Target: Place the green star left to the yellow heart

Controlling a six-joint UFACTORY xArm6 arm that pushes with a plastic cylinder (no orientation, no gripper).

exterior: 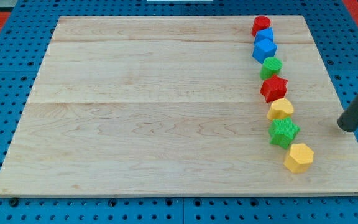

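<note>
The green star (283, 132) lies on the wooden board (154, 106) near the view's right, in a column of blocks. The yellow heart (280, 109) sits just above it, touching or nearly touching. My tip (348, 127) rests on the board at the view's right edge, well to the right of the green star and at about its height. The rod slants up to the right and leaves the view.
The column runs from top to bottom: a red block (261, 25), two blue blocks (264, 46), a green round block (271, 66), a red star (273, 88), the heart, the green star, a yellow hexagon (299, 157). Blue pegboard surrounds the board.
</note>
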